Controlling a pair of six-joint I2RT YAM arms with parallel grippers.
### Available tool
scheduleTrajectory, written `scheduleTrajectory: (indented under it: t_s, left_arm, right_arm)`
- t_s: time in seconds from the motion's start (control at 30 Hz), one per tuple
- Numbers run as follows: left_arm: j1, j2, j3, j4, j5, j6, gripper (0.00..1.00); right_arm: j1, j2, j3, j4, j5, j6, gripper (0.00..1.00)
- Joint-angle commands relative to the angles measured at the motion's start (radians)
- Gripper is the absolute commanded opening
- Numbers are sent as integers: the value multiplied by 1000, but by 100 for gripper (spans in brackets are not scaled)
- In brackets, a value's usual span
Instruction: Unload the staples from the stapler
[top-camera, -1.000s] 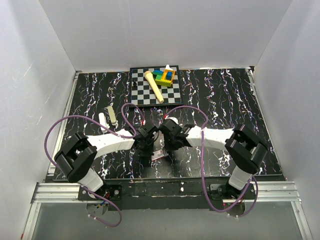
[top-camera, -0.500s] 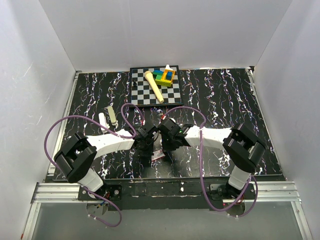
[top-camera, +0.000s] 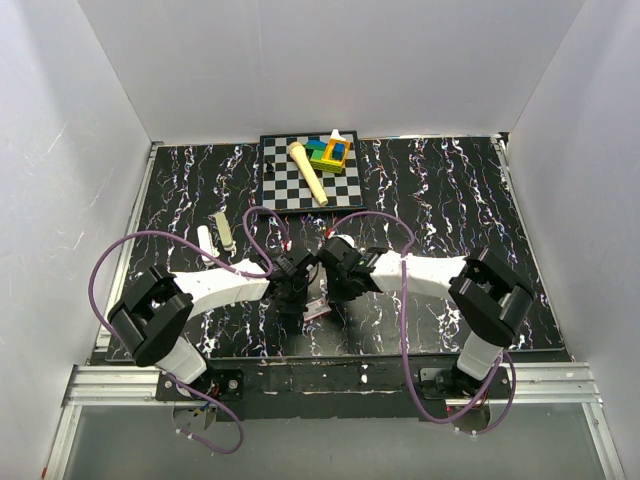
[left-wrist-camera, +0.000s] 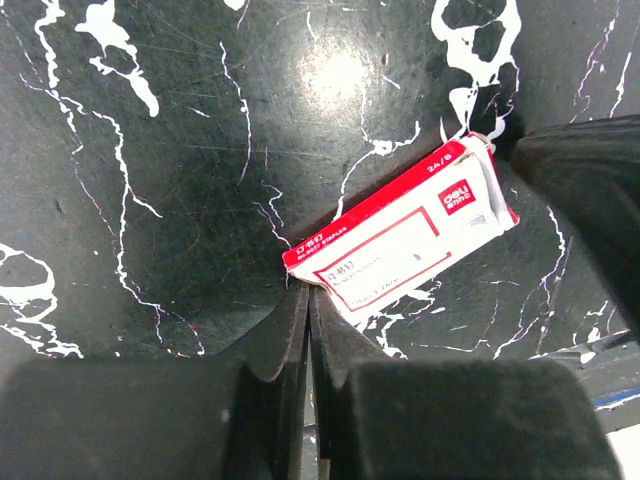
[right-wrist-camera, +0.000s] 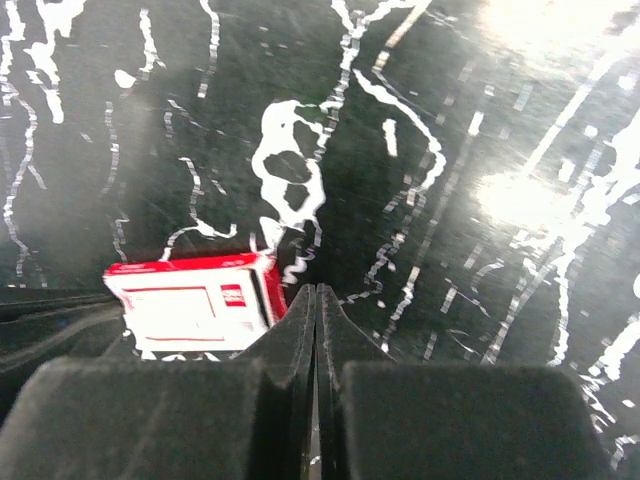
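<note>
A small red-and-white staples box (top-camera: 315, 308) lies flat on the black marbled table between the two arms. My left gripper (top-camera: 297, 296) is shut and empty, and its tips (left-wrist-camera: 308, 292) touch the box's (left-wrist-camera: 400, 240) near corner. My right gripper (top-camera: 336, 290) is also shut and empty. Its tips (right-wrist-camera: 316, 290) sit just beside the red end of the box (right-wrist-camera: 190, 300). Two pale elongated objects (top-camera: 215, 238) lie at the left. I cannot tell whether either is the stapler.
A chessboard (top-camera: 285, 185) at the back holds coloured blocks (top-camera: 328, 153) and a cream stick (top-camera: 308, 172). White walls close in the table on three sides. Purple cables loop over both arms.
The right arm shifted slightly left and came back. Both grippers stay shut by the box, which has hardly moved.
</note>
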Motion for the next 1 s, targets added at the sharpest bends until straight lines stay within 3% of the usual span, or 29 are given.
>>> scheduleTrajectory:
  t_s: [0.0,0.27,0.47,0.63,0.97]
  left_arm:
    - [-4,10,1,-48,-112,36,0]
    - [-4,-70,41,-117,-193,41,1]
    - [-4,-179,77,-195,-277,61,24]
    - [-4,-289,106,-236,-325,97,43]
    - [-4,-488,127,-235,-406,180,70]
  right_arm:
    - [48,-73,-2,-129,115,-1,1]
    - [7,-238,-58,-214,227,-12,17]
    - [-1,-400,-105,-278,344,-41,36]
    - [-4,-526,-101,-326,416,-91,45]
    - [-6,-750,-52,-418,510,-174,68]
